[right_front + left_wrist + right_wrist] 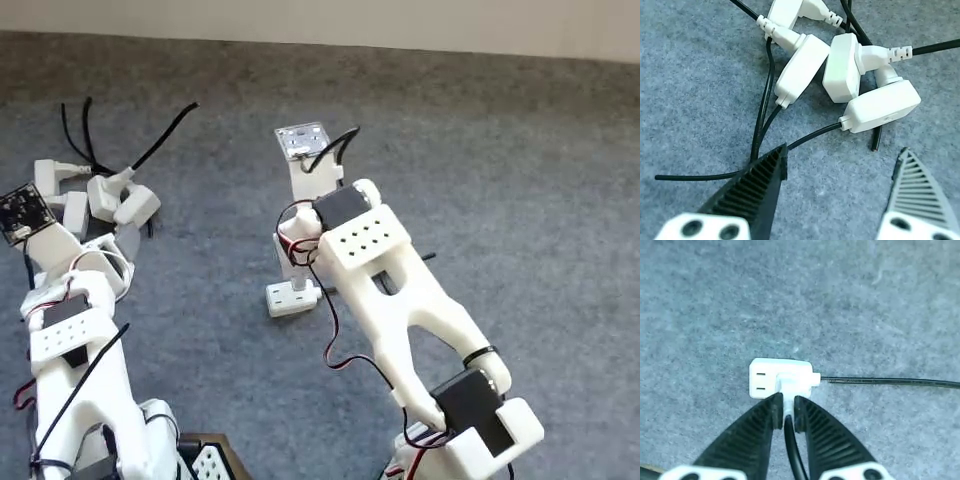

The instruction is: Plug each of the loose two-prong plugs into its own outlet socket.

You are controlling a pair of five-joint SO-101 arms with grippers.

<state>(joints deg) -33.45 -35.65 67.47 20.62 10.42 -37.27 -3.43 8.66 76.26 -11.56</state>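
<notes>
Right wrist view: right end effector [788, 400] clamps a white two-prong plug [788, 390] meeting the white rectangular outlet socket [765, 377] just ahead. The left end effector [842, 150], spread open, faces loose white plastic plugs [882, 107] lying crosswise ahead.

High camera overlooking the whole mat [520, 150], wrist cameras close above it (facing down) — shared surface.

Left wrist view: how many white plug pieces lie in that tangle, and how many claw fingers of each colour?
White plug or socket bodies: 4
Black gripper finger: 1
Grey gripper finger: 1
Total: 6
</notes>
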